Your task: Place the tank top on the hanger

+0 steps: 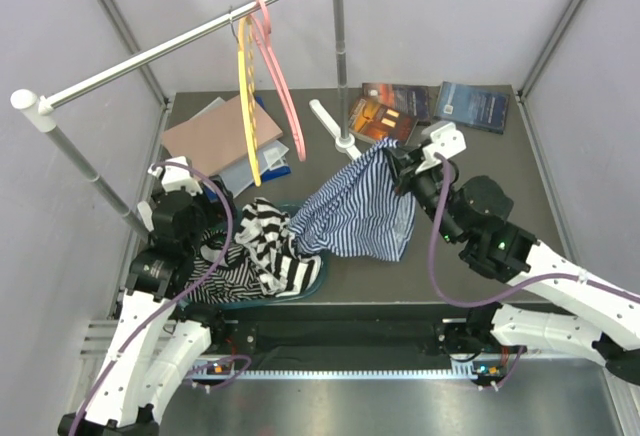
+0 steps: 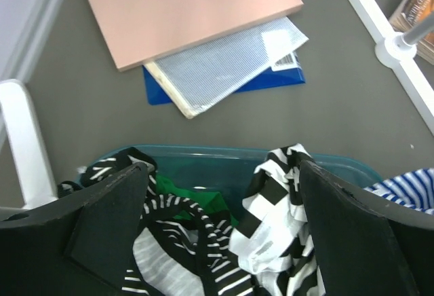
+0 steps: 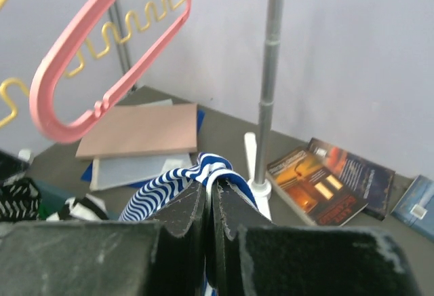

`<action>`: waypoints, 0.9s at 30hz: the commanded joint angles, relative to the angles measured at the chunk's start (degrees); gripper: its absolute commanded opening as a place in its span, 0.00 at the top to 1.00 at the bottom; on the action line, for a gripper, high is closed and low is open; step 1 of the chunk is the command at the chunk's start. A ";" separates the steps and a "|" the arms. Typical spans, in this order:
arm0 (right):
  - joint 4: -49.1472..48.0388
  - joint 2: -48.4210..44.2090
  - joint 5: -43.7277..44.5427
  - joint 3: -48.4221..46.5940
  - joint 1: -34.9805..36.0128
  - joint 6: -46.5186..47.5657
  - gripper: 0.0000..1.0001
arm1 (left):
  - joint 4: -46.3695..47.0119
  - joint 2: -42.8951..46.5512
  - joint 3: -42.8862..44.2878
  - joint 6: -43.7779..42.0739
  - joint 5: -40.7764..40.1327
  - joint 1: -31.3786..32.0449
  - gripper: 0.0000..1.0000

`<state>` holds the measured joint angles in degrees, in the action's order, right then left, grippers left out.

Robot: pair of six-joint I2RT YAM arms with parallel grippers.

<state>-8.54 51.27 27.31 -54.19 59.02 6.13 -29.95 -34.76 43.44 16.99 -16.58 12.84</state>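
Dark grey surface (image 1: pixel 450 286) inside pale walls, with a metal rail (image 1: pixel 180 41) slanting across the back on two posts. Pink hanger (image 1: pixel 280 86) hooks over the rail, just beside a yellow hanger (image 1: pixel 247 106), both dangling free.

Right arm (image 1: pixel 500 241) reaches in toward the post base. Its jaws are pressed together on a bunched fold of the tank top (image 1: pixel 355 211), and the wrist view shows blue-and-white cloth pinched between them. From that raised corner the top drapes down and left to the surface, its lower left edge meeting the teal bin (image 2: pixel 203 152). It is not on the hanger, which hangs above and to its left.

Left arm (image 1: pixel 165 256) sits over the bin, jaws spread wide and gripping nothing, above black-and-white striped clothes (image 2: pixel 271 201) and a bit of green cloth (image 2: pixel 196 204).

Books (image 1: pixel 395 106) lie at the back right. A pink board (image 1: pixel 215 134) rests on other flat items at the back left.
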 commanded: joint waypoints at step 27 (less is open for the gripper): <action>11.52 -0.20 -14.57 -6.80 -36.16 -15.44 1.00 | 12.28 -3.29 -8.37 12.19 9.72 13.96 0.09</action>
<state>2.00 54.35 13.69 -61.04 27.88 -4.95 -23.22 -37.80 35.33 28.64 -4.25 23.70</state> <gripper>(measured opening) 0.012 0.908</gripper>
